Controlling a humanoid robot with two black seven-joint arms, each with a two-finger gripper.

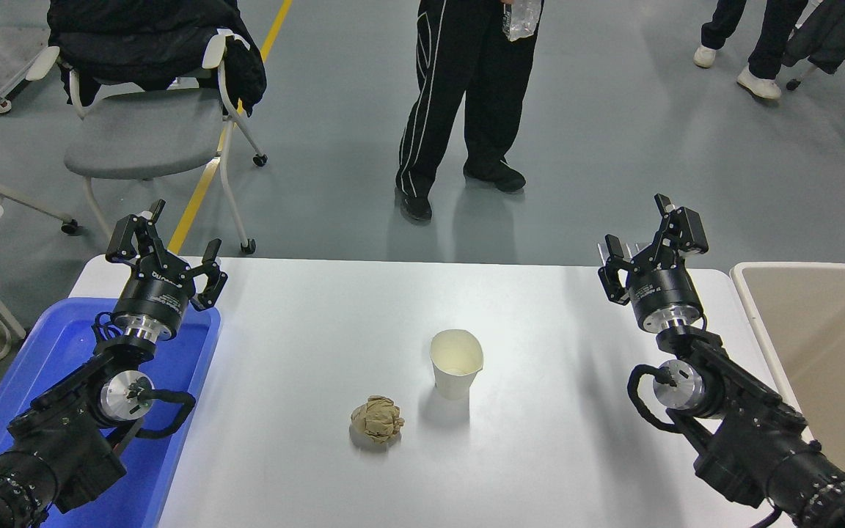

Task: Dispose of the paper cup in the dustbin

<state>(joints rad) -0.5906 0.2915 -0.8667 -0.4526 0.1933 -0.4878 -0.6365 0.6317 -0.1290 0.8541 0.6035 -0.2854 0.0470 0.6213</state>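
About a third of the view is taken up by the white bench (540, 455), whose near edge runs out of the picture at the bottom. At its right side stands the dustbin (818, 273), beige with a thick rounded rim; only its left part shows, the rest being cut off by the picture's right edge, and the right arm covers its near corner. On the opposite side a blue tray (48, 352) lies at the bench's left edge, largely hidden under the left arm and clipped at the lower left corner.

Beyond the bench a person (459, 110) stands on the grey floor, seen only from the waist down (something clear and crinkled hangs at the top edge, too cropped to identify). A grey chair (144, 132) with dark clothing draped over its back stands to the left.

Both arms point away from the camera. The left end effector (167, 246) hovers above the tray's far end, fingers spread, holding nothing. The right end effector (650, 246) hangs over the bench's far right part, near the dustbin, its fingers also spread and empty.

Near the middle of the bench the paper cup (456, 363) stands upright, rim slightly oval, well apart from both end effectors. Just beside it, nearer the camera and to the left, sits a crumpled brown paper ball (377, 419), not touching the cup.
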